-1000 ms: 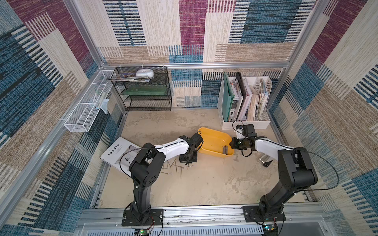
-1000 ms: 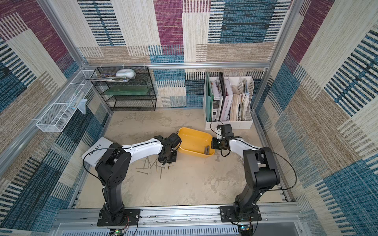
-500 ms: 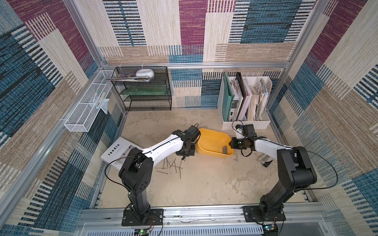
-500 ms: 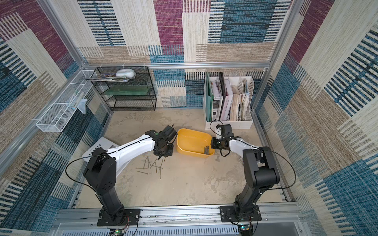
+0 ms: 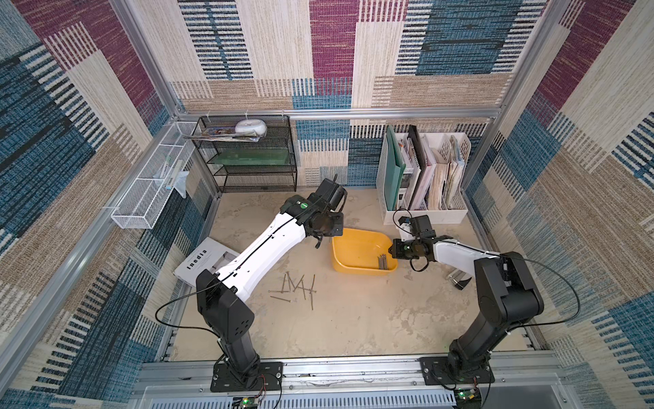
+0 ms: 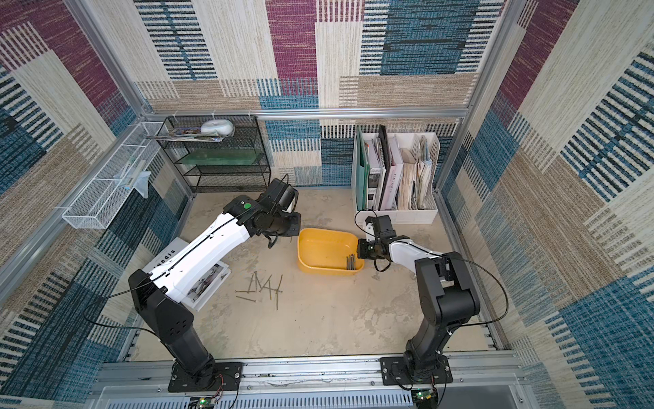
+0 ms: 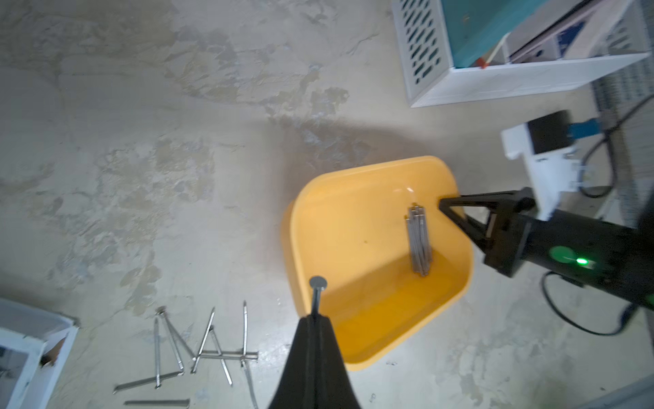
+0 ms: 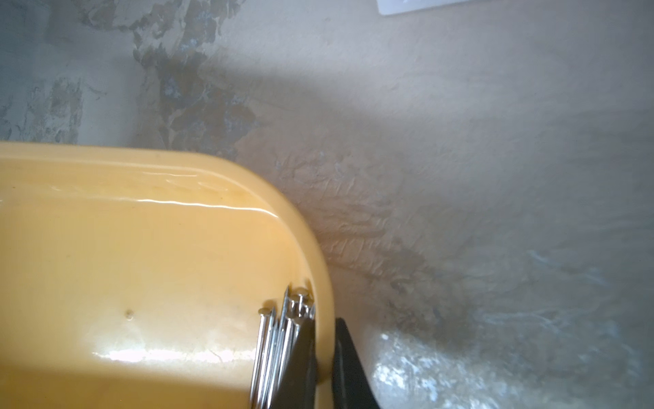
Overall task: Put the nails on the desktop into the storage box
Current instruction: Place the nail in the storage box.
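The yellow storage box (image 5: pixel 354 248) (image 6: pixel 318 248) stands on the desktop (image 5: pixel 354 318). A bundle of nails (image 5: pixel 382 262) (image 7: pixel 419 244) (image 8: pixel 276 347) lies inside, against its right wall. Several more nails (image 5: pixel 297 287) (image 6: pixel 263 288) (image 7: pixel 201 350) lie scattered on the desktop, in front of the box and to its left. My left gripper (image 5: pixel 318 244) (image 7: pixel 314 318) hangs above the box's left end, shut on one nail whose flat head (image 7: pixel 317 283) sticks out past the tips. My right gripper (image 5: pixel 391 249) (image 8: pixel 323 329) is shut on the box's right wall, one finger inside and one outside.
A white file organiser (image 5: pixel 421 177) stands behind the box. A black mesh shelf (image 5: pixel 254 159) fills the back left and a white mesh basket (image 5: pixel 152 191) hangs on the left wall. A magazine (image 5: pixel 205 258) lies under my left arm. A small black item (image 5: pixel 460 279) lies by the right arm.
My left arm has risen from the loose nails and swung back towards the box's left end, carrying a nail. The right arm and the box have moved slightly to the left.
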Robot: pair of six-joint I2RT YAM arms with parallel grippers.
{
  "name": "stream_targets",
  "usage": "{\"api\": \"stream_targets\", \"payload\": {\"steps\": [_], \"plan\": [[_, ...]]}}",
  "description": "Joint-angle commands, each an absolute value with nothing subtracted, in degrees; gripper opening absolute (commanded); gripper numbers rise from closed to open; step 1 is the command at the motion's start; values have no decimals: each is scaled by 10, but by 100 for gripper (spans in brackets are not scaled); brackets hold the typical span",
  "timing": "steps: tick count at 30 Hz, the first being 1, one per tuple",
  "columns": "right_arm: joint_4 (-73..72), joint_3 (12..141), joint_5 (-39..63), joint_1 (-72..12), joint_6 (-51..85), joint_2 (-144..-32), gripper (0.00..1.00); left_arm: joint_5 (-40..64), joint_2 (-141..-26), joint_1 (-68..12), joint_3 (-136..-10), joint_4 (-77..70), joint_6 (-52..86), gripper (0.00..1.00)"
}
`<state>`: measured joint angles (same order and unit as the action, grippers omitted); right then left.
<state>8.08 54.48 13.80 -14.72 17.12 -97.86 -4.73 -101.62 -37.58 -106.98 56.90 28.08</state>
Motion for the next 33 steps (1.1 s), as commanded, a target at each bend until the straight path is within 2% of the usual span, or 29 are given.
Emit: {"api": "stream_targets", "payload": {"steps": [1,12,27,28,30,31,33], "plan": [[129,543,112,-159,206,-981,0,-14,-1052,-378,-1103,596,285,0],[94,513,95,-178,270,-967,0,10,-1192,-393,-1173,584,318,0],[93,508,95,-184,261,-970,0,-1,-1250,-402,-1138,567,323,0],[92,509,96,-184,261,-971,0,0,-1247,-402,-1132,565,326,5],[90,508,98,-184,262,-972,0,1,-1238,-403,-1125,558,331,33],[90,508,98,-184,262,-972,0,-1,-1231,-402,-1126,558,335,38],[91,507,96,-184,260,-970,0,-5,-1206,-403,-1134,559,332,41]]}}
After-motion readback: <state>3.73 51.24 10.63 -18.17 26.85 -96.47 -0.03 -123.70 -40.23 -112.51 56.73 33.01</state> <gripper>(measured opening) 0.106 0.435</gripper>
